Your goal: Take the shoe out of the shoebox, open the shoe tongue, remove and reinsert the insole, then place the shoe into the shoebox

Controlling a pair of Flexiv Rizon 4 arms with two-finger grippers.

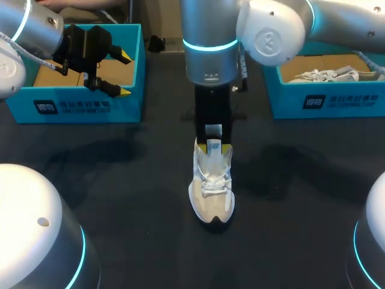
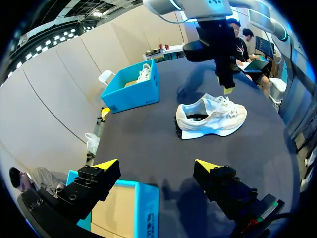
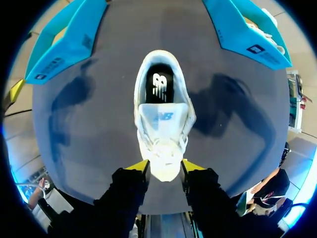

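Hanging over shoe (image 1: 210, 201), our right end effector (image 3: 165, 167): partly open, empty. Shoe stands mid desk (image 1: 132, 192), out of shoebox (image 1: 90, 107). Our left end effector (image 2: 157, 164): open, empty, over shoebox. We fear fingers (image 3: 139, 166) catch laces (image 1: 212, 183), not tongue (image 1: 213, 150); unheld shoe slides or tips.

Head view looks down from behind; wrist views — left far, right directly above — share the shoe (image 1: 212, 195).

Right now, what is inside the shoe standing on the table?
Inside the shoe, a black insole with a white logo shows at the heel opening. Further forward, the tongue and laces cover the interior, so the insole's front cannot be seen.
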